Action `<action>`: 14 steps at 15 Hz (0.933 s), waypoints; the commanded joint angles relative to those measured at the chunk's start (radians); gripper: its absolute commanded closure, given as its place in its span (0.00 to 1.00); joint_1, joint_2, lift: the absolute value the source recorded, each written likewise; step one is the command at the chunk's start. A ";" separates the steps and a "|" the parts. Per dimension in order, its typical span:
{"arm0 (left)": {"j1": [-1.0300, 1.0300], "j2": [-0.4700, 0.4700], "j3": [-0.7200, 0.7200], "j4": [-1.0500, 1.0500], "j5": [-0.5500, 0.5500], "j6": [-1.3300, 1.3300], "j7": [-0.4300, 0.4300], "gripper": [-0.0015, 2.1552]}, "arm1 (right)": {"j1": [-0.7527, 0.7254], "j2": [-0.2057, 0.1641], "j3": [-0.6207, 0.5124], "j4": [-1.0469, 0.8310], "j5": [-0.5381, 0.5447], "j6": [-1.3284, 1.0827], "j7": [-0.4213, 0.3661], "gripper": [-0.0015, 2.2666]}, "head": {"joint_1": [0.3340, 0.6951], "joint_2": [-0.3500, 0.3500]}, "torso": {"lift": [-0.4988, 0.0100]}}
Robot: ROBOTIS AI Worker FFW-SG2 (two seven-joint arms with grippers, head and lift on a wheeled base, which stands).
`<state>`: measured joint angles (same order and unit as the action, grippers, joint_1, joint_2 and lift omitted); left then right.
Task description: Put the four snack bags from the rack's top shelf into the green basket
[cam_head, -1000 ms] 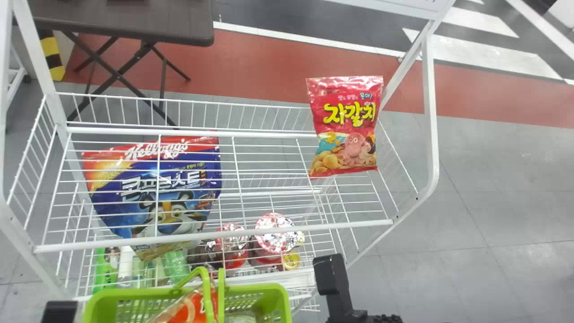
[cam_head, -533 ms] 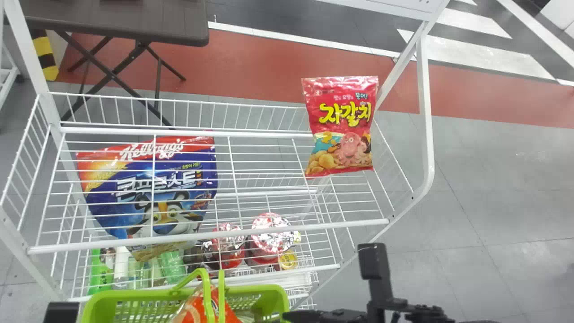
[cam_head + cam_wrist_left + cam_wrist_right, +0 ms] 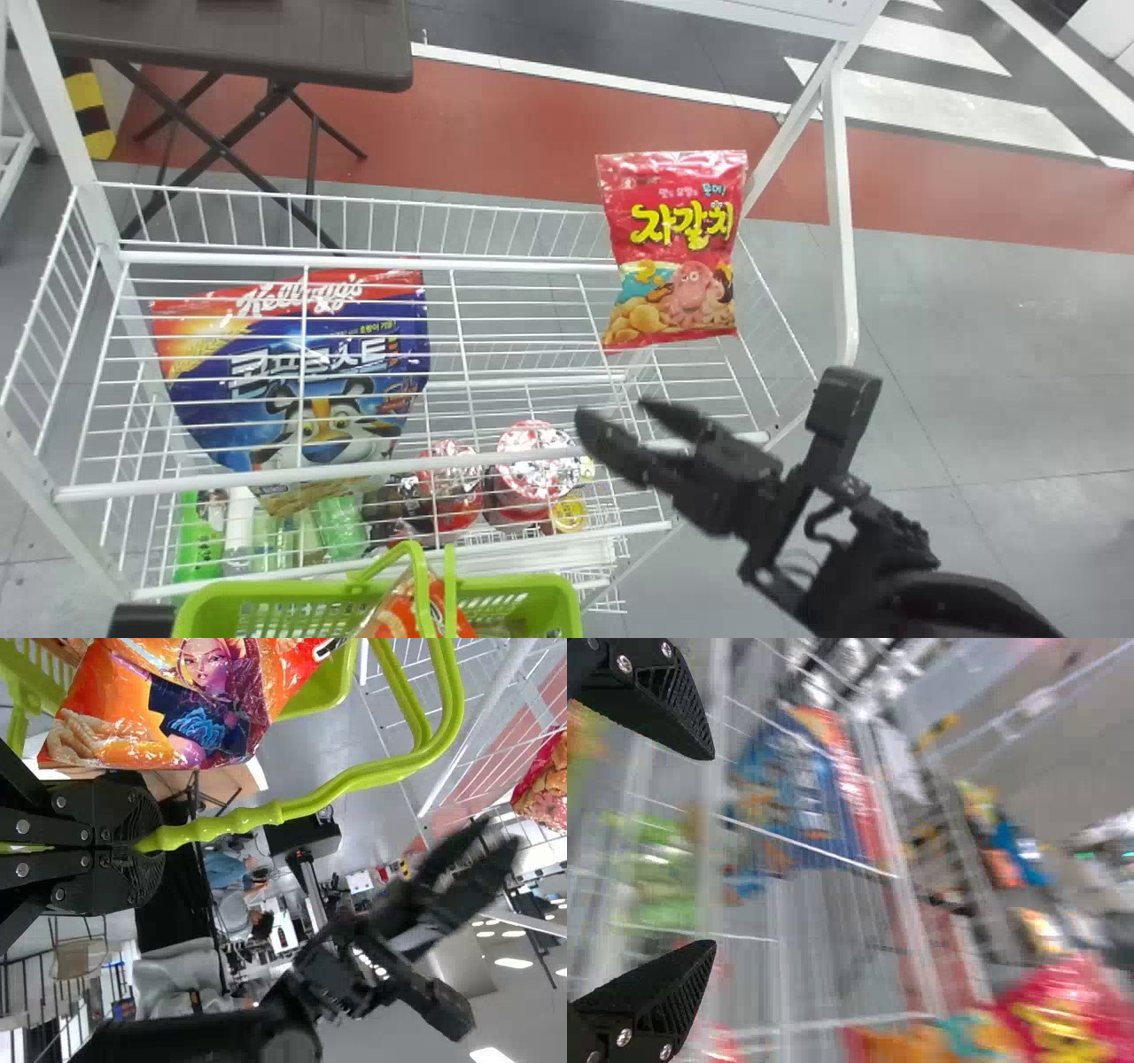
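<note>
Snack bag [image 3: 673, 248], glossy and puffy, stands on the wire shelf [image 3: 221, 480], right gripper [image 3: 613, 410] spread, left gripper [image 3: 152, 838] pinching the wavy plastic handle [image 3: 266, 813].

Black arm [image 3: 912, 595], ribbed fingers [image 3: 651, 988], silver screws [image 3: 624, 1037]

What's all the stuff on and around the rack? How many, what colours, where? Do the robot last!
Rack: one, white, in the middle
Red bag: one, top shelf, right end
Cereal bag: one, blue and red, left, below the top shelf's wires
Tubs: at least two, red, lower down
Yellow lid: one, beside the tubs
Green packs: several, lower left
Basket: one, green, in front
Orange bag: at least one, in the basket
Table: one, brown, behind
Right gripper: one, black, front right
Left gripper: one, black, on the basket's handle
</note>
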<state>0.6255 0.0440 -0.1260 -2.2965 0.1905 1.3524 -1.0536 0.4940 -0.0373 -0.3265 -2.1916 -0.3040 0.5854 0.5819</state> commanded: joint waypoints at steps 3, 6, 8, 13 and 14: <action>-0.003 0.014 -0.009 0.000 -0.002 0.006 0.001 0.99 | -0.134 0.002 0.099 0.165 0.175 -0.270 -0.218 0.03 | 1.00 0.00 | 0.98; -0.004 0.023 -0.006 0.000 0.001 0.006 -0.005 0.99 | -0.229 0.002 0.153 0.234 0.330 -0.288 -0.422 0.03 | 1.00 0.00 | 0.98; -0.007 0.027 -0.006 0.002 0.003 0.006 -0.005 0.99 | -0.293 0.002 0.149 0.276 0.378 -0.252 -0.476 0.03 | 1.00 0.00 | 0.98; -0.013 0.027 -0.007 0.005 0.003 0.006 -0.003 0.99 | -0.437 -0.003 0.095 0.398 0.433 -0.092 -0.473 0.03 | 1.00 0.00 | 0.98; -0.013 0.027 -0.007 0.005 0.003 0.006 -0.003 0.99 | -0.454 -0.006 0.073 0.420 0.436 -0.055 -0.438 0.21 | 1.00 0.00 | 0.98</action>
<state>0.6133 0.0706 -0.1334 -2.2921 0.1933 1.3584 -1.0570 0.0643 -0.0394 -0.2307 -1.8006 0.1274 0.4938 0.1296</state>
